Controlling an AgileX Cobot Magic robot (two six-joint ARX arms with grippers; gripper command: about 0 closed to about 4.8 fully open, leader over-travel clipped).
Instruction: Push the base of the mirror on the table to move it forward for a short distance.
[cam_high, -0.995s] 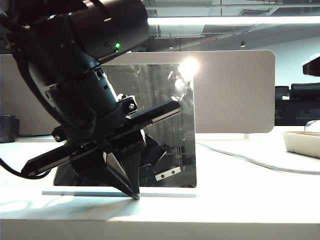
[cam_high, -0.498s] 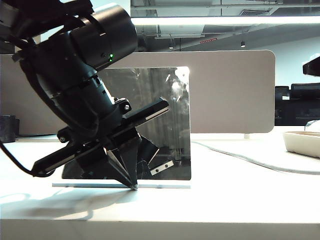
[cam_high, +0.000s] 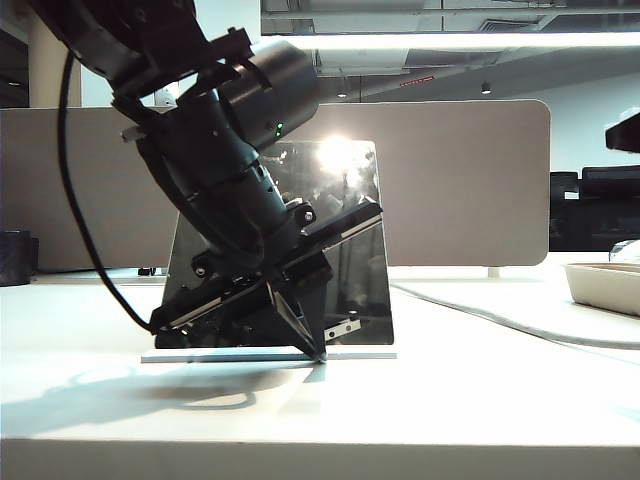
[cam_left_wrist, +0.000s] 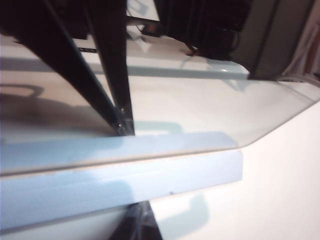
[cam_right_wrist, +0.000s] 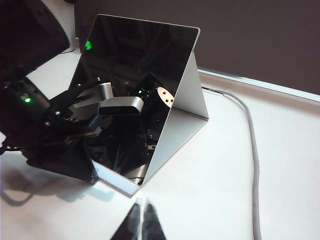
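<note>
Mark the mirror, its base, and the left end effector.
mirror (cam_high: 355, 230): exterior view, glass right of the arm.
base of the mirror (cam_high: 360, 355): exterior view, right end of the plate.
left end effector (cam_high: 319, 357): exterior view, fingertips at the plate's front edge.

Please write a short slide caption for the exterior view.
Left gripper, closed, presses its tip against the base of the mirror on the table.

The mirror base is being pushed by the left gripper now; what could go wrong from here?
1. The left gripper presses the base of the mirror with closed fingertips, right of its middle, so the mirror might turn instead of sliding straight.
2. The thin tips could slip over the flat plate and strike the glass.
3. A grey cable lies on the table beside the mirror; the base might catch it.
</note>
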